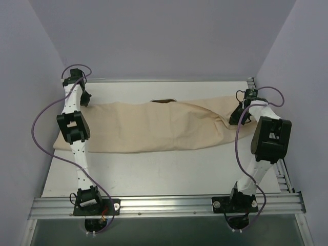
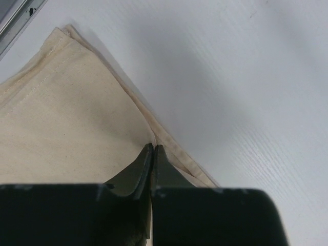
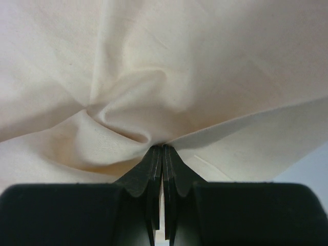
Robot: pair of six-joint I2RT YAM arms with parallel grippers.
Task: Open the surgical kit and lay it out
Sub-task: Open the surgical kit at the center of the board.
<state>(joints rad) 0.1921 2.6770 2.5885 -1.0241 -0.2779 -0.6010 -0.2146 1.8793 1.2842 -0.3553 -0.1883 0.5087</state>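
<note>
Cloth wrap (image 1: 154, 125), beige, lies stretched as a long band across the middle of the white counter (image 1: 169, 174), reaching from the left arm's side to the right arm's; its near edge runs fairly straight, while its right end narrows and bunches into folds; the left tool (image 2: 154, 148) is closed, its dark fingertips pressed together on the stitched hem of the cloth wrap near the far left corner, with the layered edge of the fabric gathered at the tips and bare counter just beside it; the right tool (image 3: 164, 147) is closed tight too, pinching a pucker of fabric at the wrap's right end, creases spreading from the pinch; a small dark patch (image 1: 163, 101) shows at the wrap's far edge near the middle, too small to tell what it is.
</note>
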